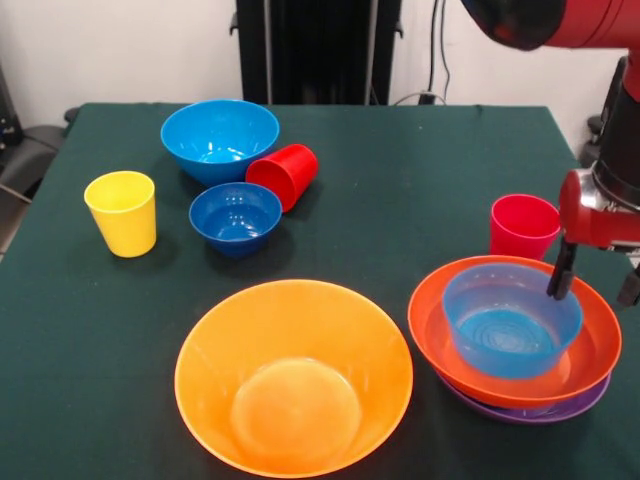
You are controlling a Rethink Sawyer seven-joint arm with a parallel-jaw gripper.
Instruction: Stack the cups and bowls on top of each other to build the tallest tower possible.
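The tower stands at the front right: a purple bowl (545, 413) lowest, a red-orange bowl (432, 335) in it, and a light blue bowl (505, 325) nested on top. My gripper (593, 285) hangs over the tower's right side, open and empty. One finger (560, 272) is at the blue bowl's right rim, the other at the picture's right edge. A pinkish-red cup (522, 226) stands upright just behind the tower. A huge orange bowl (292, 375) sits at front centre. A yellow cup (122, 212) stands at the left. A red cup (284, 175) lies on its side.
A large blue bowl (220, 138) sits at the back left, touching the lying red cup. A smaller dark blue bowl (236, 215) sits just in front of them. All rest on the dark green table (420, 170). The arm (600, 30) comes down at the top right.
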